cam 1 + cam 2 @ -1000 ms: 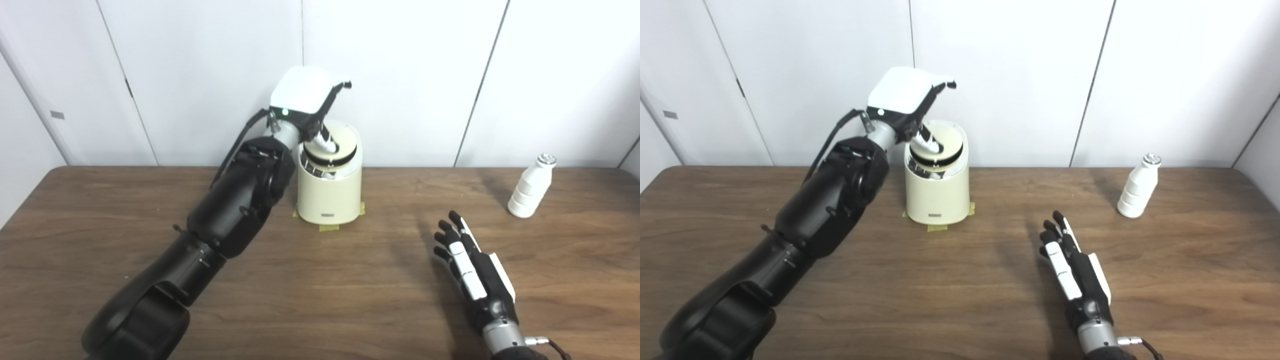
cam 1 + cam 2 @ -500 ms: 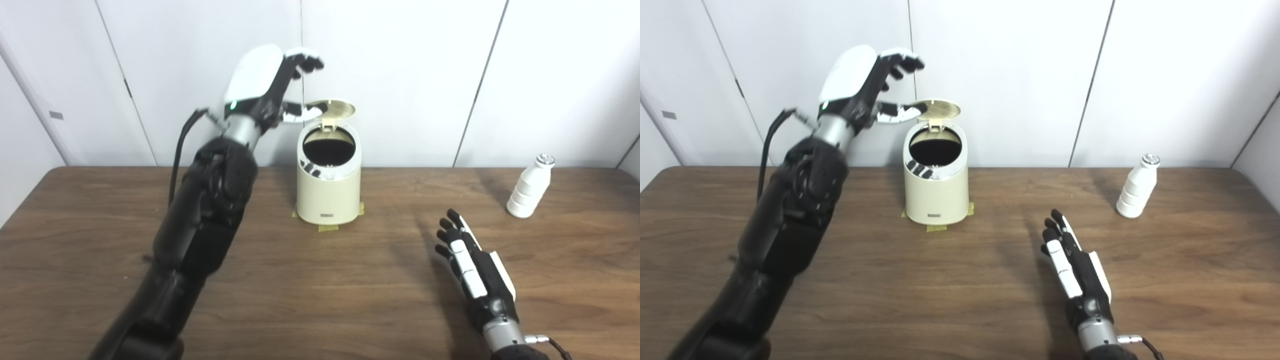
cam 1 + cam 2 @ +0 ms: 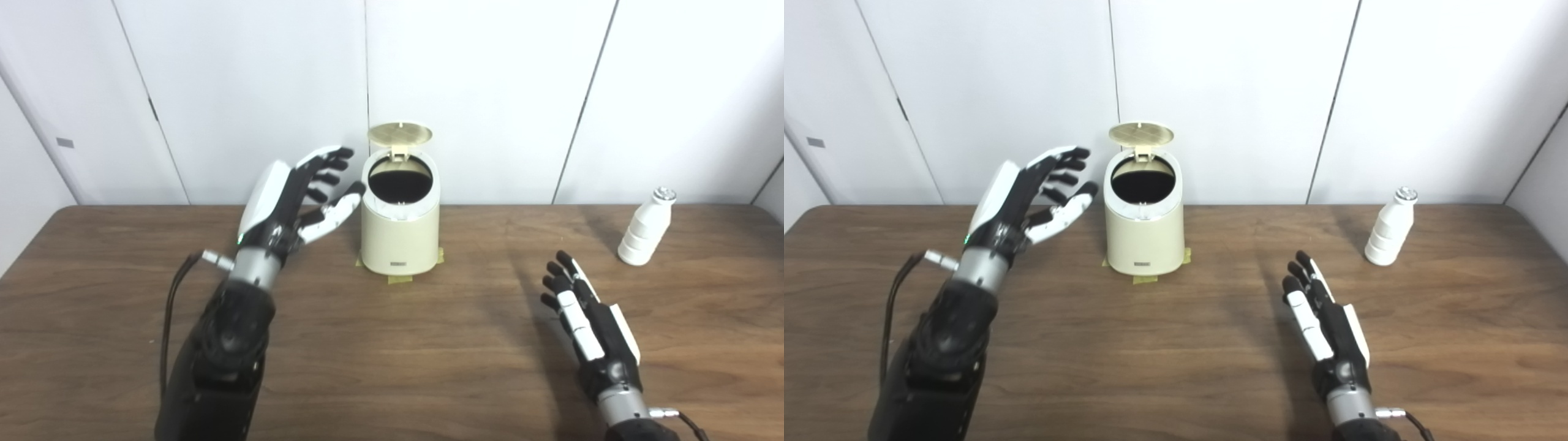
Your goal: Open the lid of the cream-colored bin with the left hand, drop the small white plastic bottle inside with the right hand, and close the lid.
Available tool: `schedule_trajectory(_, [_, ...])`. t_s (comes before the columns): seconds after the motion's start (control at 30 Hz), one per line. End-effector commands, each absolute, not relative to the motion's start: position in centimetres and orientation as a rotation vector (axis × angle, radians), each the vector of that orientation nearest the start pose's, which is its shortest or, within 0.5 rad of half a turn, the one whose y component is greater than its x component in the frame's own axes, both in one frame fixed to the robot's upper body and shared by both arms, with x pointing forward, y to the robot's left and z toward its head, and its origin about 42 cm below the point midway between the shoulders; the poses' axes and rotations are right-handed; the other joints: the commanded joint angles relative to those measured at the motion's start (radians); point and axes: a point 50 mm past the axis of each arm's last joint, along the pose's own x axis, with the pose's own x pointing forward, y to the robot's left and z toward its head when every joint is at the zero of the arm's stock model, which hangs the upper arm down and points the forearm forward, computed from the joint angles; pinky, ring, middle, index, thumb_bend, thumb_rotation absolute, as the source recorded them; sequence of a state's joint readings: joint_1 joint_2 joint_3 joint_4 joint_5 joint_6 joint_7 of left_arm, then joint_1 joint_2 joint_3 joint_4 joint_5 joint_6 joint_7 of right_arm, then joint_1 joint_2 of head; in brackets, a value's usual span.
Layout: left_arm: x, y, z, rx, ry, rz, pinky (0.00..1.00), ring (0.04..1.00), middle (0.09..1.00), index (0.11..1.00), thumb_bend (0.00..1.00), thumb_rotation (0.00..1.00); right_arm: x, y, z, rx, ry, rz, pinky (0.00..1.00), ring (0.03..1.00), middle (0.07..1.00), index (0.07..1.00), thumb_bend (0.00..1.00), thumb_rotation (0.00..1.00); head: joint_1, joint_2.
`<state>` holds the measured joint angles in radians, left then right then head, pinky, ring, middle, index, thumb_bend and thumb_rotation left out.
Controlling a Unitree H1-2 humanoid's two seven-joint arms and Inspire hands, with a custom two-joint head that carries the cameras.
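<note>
The cream-colored bin (image 3: pixel 399 239) stands at the back middle of the table, taped down at its base. Its round lid (image 3: pixel 399 133) is raised upright behind the dark opening. My left hand (image 3: pixel 294 199) hovers open just left of the bin, fingers spread, touching nothing. The small white plastic bottle (image 3: pixel 644 236) stands upright at the far right of the table. Near the front right, my right hand (image 3: pixel 585 321) hovers open above the table, well short of the bottle.
The brown wooden table (image 3: pixel 392 343) spans the view. White wall panels (image 3: pixel 490 92) rise directly behind the bin and the bottle. Yellow tape tabs (image 3: pixel 399 280) stick out at the bin's foot.
My left hand lifted the lid open, let go, then dropped back down to the bin's left side. The lid now stands upright. The right hand has hardly moved.
</note>
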<state>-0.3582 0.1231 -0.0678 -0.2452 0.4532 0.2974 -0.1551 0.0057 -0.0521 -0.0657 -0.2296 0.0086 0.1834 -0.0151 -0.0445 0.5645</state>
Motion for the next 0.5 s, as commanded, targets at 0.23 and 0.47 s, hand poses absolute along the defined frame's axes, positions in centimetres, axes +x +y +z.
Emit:
schedule_trajectory(0.23, [34.2, 22.4, 22.3, 0.364, -0.189, -0.018, 0.76, 0.811, 0.857, 0.927, 0.48, 0.83, 28.9, -25.4, 16.7, 0.002, -0.199, -0.143, 0.84, 0.906, 0.930, 0.957, 0.63, 0.41, -0.049, 0.011])
schedule_trajectory(0.47, [33.1, 23.8, 20.2, 0.369, -0.096, -0.003, 0.80, 0.806, 0.857, 0.912, 0.48, 0.93, 28.6, -25.5, 18.8, -0.072, -0.252, -0.238, 0.75, 0.844, 0.877, 0.915, 0.69, 0.28, -0.083, 0.014])
